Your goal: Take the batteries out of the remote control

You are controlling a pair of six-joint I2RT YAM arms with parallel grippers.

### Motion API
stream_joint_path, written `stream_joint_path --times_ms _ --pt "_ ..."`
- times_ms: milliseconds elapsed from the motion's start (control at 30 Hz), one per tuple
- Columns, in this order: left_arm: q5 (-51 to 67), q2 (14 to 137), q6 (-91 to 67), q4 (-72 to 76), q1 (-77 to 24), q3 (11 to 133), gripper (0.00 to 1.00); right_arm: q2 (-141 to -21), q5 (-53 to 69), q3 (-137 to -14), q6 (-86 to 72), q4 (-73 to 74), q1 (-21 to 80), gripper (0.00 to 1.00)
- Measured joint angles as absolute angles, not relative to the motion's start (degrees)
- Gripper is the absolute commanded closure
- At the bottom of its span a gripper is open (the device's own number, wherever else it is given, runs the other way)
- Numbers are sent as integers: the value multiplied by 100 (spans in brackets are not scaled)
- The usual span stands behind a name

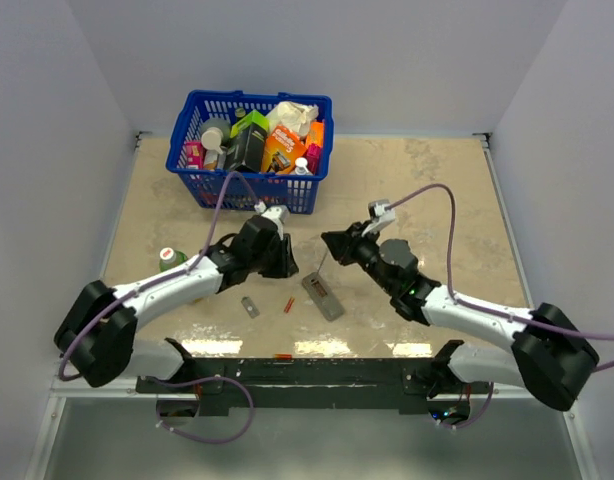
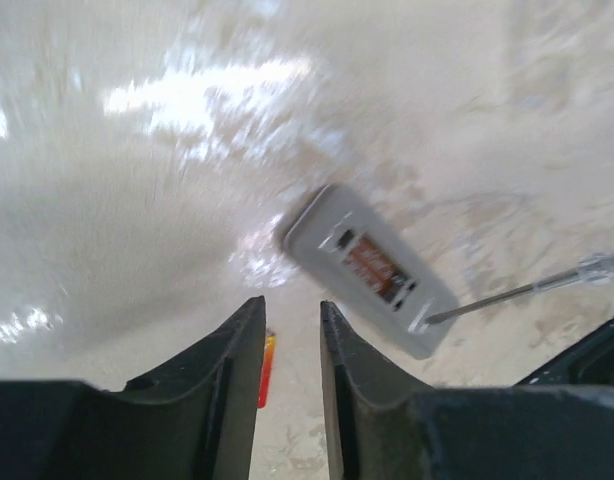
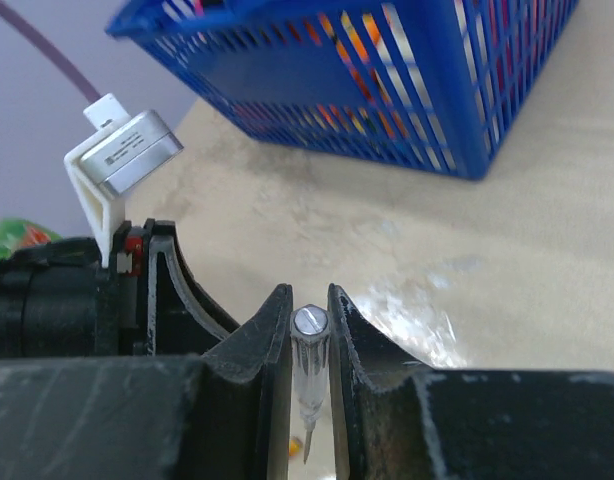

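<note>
- From the top camera, you have the remote control lying just below the middle of the frame. A loose battery sits on the table to its left, and a small grey cover piece lies further left. The blue basket is at upper centre.
- Your left gripper and right gripper hover face to face just above the remote control.
- In the left wrist view, your left fingers stand slightly apart with nothing between them. The loose battery shows in the gap at bottom centre. The remote control lies back-up at centre right with no battery in its recess. The tip of a thin tool meets its lower-right end.
- In the right wrist view, your right fingers pinch the thin tool by its clear handle at bottom centre.
</note>
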State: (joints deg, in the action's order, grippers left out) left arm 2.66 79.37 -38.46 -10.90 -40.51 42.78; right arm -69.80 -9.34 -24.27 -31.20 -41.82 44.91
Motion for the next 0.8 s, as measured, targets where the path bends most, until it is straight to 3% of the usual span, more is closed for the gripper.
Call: stream_joint_path --times_ms 67,167,267,300,467,667,800 --pt "202 7612 -3658 -1194 -4051 4560 58 -6694 -991 -3002 -3138 -3358 4491 100" --pt "113 6862 -3374 -1212 -4051 4731 43 -6455 -1105 -3990 -3131 -2132 4445 100" --pt "8 6049 -3118 -1208 -4051 4768 17 -6372 -1013 -4536 -3133 -1155 4163 100" --pt "-12 5839 -3006 -1210 -4051 4768 1 -6366 -878 -4622 -3140 -803 3966 100" --pt "-25 4934 -2637 -1288 -4051 4746 0 -6517 -423 -4657 -3129 703 3063 100" --pt "-30 4093 -2152 -1323 -4051 4213 0 -6993 141 -4713 -2893 1579 2709 97" --pt "-58 3791 -1940 -1494 -4051 4014 0 -7684 329 -4823 -2753 1769 2661 89"
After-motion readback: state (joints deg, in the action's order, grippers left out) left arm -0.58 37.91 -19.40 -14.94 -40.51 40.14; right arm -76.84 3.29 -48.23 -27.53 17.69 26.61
